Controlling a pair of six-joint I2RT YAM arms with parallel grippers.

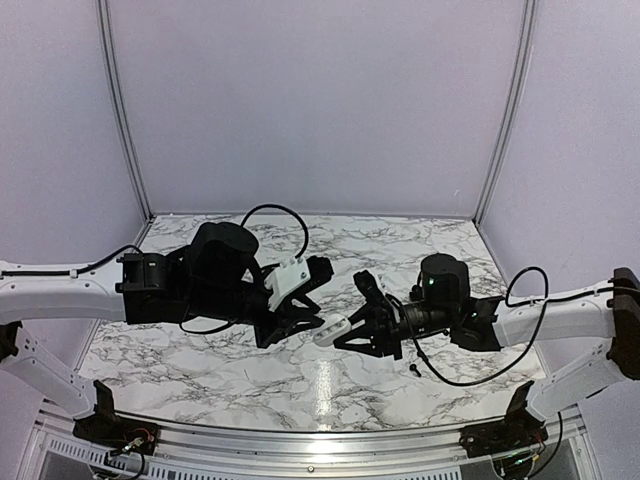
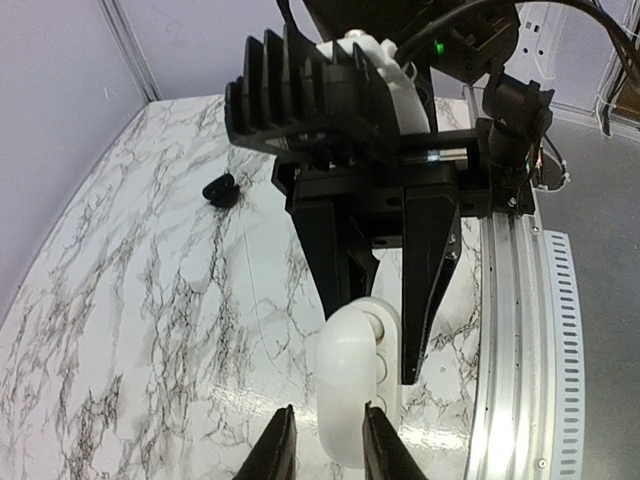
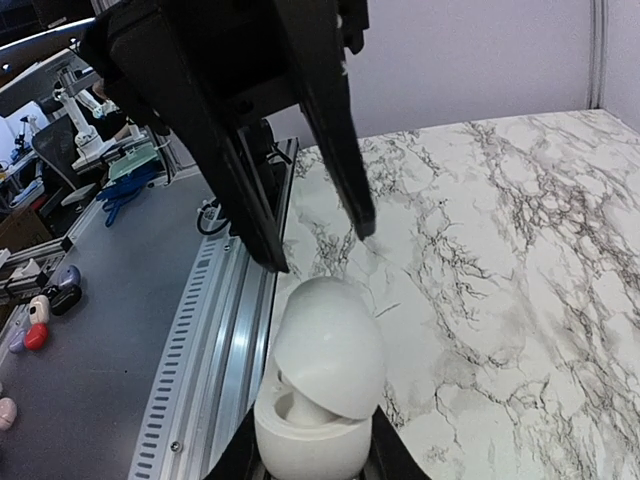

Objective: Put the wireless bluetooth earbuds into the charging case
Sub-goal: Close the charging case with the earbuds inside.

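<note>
The white charging case (image 3: 318,405) is held in my right gripper (image 3: 310,455), lid (image 3: 330,345) ajar, with something white showing inside the body. In the top view the charging case (image 1: 333,329) hangs over the table's middle at the tip of the right gripper (image 1: 345,330). My left gripper (image 2: 327,440) faces it. Its fingertips (image 2: 280,445) stand a little apart at the lid's end (image 2: 345,380) with nothing between them. A small black earbud (image 2: 220,188) lies on the marble beyond. In the top view the left gripper (image 1: 312,318) almost touches the case.
A tiny black piece (image 1: 413,368) lies on the marble under the right arm's cable. The metal rail (image 2: 510,340) runs along the near table edge. Small coloured objects (image 3: 40,310) sit on the grey bench beyond the rail. Purple walls (image 1: 320,100) close the back.
</note>
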